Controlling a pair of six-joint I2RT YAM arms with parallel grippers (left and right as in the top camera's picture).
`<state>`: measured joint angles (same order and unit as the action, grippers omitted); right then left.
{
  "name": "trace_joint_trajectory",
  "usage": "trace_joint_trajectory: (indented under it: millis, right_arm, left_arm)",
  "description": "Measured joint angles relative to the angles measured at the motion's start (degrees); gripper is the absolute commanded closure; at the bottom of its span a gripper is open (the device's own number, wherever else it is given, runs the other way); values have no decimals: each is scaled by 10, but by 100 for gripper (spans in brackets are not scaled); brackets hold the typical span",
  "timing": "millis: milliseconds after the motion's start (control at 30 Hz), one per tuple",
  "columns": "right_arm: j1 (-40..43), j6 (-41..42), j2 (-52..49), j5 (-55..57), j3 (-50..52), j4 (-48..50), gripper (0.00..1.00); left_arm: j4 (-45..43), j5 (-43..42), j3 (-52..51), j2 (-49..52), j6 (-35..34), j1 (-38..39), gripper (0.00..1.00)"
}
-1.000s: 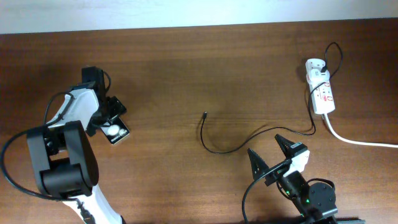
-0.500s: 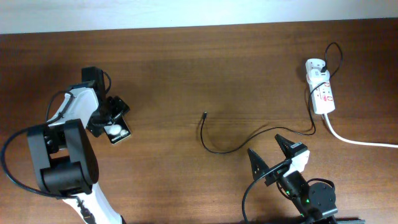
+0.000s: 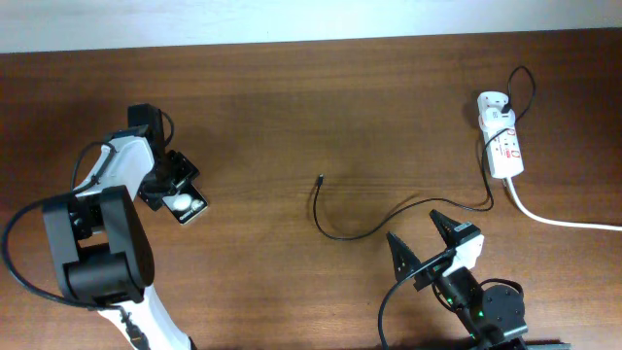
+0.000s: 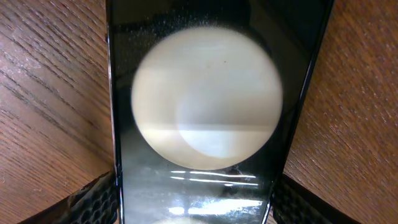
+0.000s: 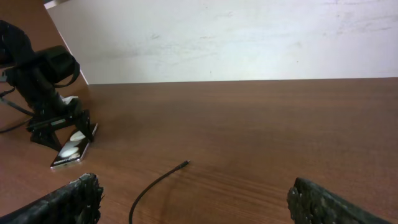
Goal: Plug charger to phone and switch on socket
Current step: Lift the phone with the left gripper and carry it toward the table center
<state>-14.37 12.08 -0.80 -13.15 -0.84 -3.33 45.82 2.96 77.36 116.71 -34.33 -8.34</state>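
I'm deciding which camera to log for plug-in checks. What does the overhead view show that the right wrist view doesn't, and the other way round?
Only overhead: the socket with its thick white cord, and the charger's whole run back to it.
Only right wrist: more of the pale wall behind the table, and a low side-on look at the scene.
Both: the phone, the left gripper closed around it, the charger's free plug tip, and the open right gripper.
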Motion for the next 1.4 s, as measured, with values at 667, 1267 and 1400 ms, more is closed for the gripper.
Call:
trace_joint_trajectory:
  millis: [667,1267,1400]
  right_arm:
    - [0,0,0,0,0,0,1]
    - [0,0,0,0,0,0,1]
    - [0,0,0,0,0,0,1]
  left_arm:
    - [57,-33,158,57,3,218,49]
    - [82,-73,240,57,2,365,100]
    - [89,-132,240,57,2,354,100]
